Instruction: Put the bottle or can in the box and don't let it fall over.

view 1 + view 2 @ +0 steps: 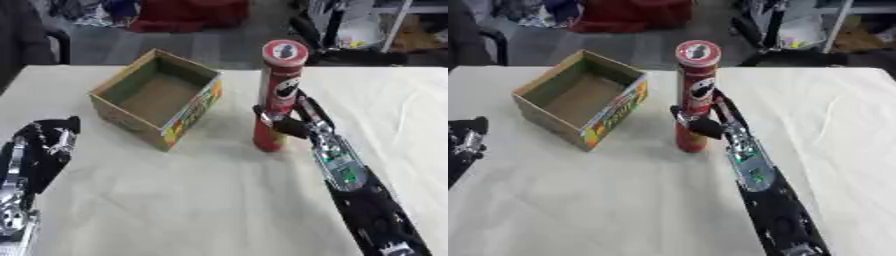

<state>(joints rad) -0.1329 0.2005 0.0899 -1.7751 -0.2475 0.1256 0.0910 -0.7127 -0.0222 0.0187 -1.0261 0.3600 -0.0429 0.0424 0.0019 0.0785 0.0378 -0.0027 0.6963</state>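
The right hand [287, 121] is open around the lower part of a tall red can [278, 95], fingers and thumb on either side of the tube but not clamped on it. The right arm reaches in from the near right corner, black with a silver section and a green patch just behind the wrist. The can stands upright on the table [219, 200], its base touching the pale cloth and its round lid facing up toward the camera. It sits a little right of the middle of the table.

To the left of the can, apart from it, is an open cardboard box [157, 97] with a colourful printed side facing near-right. The box is turned at an angle, its inside bare brown, and the can is outside it.

The left hand [48, 140] is held above the table near its left edge, fingers straight and relaxed, holding nothing, well apart from the box.
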